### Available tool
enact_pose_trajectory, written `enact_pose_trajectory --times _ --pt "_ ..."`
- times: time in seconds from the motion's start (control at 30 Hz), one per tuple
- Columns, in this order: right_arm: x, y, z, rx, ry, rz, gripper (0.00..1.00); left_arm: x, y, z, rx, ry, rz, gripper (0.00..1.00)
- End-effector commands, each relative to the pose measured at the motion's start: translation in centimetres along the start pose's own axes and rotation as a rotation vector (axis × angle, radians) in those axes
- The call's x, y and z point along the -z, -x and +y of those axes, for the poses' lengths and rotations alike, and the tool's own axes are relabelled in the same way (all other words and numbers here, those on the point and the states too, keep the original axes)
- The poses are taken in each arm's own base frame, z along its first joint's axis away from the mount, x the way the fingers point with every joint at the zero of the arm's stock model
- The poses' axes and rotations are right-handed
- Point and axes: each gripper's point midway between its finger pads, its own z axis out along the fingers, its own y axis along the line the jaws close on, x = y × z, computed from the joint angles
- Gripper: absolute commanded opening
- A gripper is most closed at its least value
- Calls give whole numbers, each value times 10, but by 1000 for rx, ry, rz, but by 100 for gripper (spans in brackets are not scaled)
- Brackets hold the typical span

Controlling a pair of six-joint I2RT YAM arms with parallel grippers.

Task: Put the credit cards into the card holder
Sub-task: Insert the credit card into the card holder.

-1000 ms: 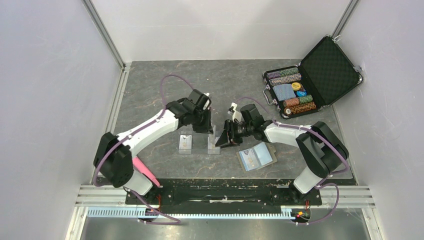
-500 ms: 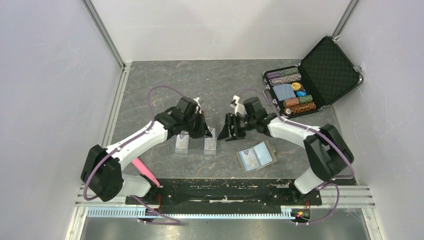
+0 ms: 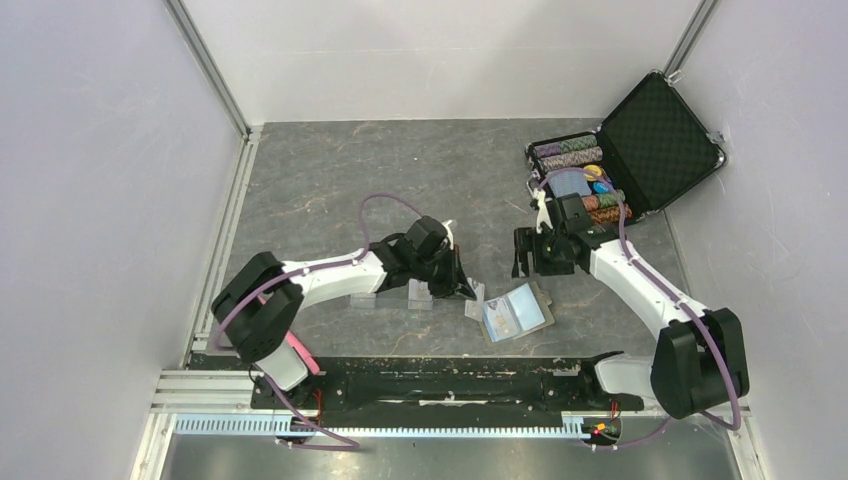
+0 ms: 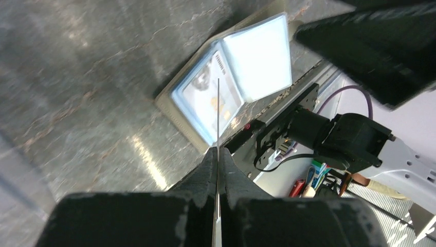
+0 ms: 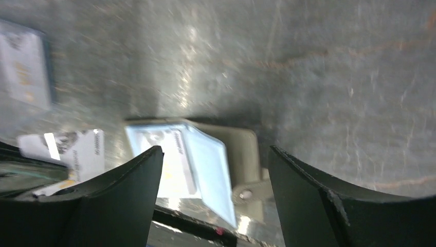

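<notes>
The card holder [image 3: 517, 312] lies open near the table's front, pale blue pockets up; a card shows in its left pocket [image 4: 205, 100]. My left gripper [image 3: 463, 289] is shut on a whitish credit card [image 3: 475, 301] and holds it at the holder's left edge. In the left wrist view the card [image 4: 218, 113] stands edge-on between the closed fingers [image 4: 218, 150], over the holder [image 4: 257, 56]. My right gripper [image 3: 533, 258] is open and empty, behind the holder. Its wrist view [image 5: 216, 152] shows the holder [image 5: 205, 159] and the held card [image 5: 79, 146].
Two clear plastic cases [image 3: 364, 296] [image 3: 420, 293] lie left of the holder; one shows a whitish card with orange marks [image 5: 25, 72]. An open black poker-chip case [image 3: 620, 150] stands at the back right. A pink object [image 3: 290, 345] lies by the left arm's base.
My left gripper has moved right and nearer with the card, from the clear cases to the holder's left edge. My right gripper has drawn back to the right, away from the cases.
</notes>
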Motion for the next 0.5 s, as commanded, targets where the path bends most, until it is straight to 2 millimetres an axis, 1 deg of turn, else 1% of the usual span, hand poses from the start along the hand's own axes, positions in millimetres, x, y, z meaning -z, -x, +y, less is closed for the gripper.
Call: enact_pose_trajectory --times 0.0,0.07,0.13,0.17,0.27,0.37,0.4,0.47 --pt "-2 -50 -33 31 -126 137 75 -9 16 -49 -22 -140 -1 2" --pt "-7 -68 -34 20 -113 183 69 -14 14 -52 -25 -147 16 2" --pt "-10 -82 -33 5 -96 209 59 -17 13 -52 -26 -145 26 2" --pt "-11 -88 -32 -8 -82 217 55 -18 12 -50 -23 -143 30 2" --pt "-16 -106 -18 -64 8 235 46 -20 9 -46 -20 -136 42 2" --pt "-24 -126 -4 -135 100 254 42 -21 8 -43 -27 -123 46 2" --pt "-26 -129 0 -153 122 258 41 -21 8 -42 -36 -116 49 2" --pt "-28 -129 2 -166 136 247 40 -22 7 -40 -44 -106 56 2"
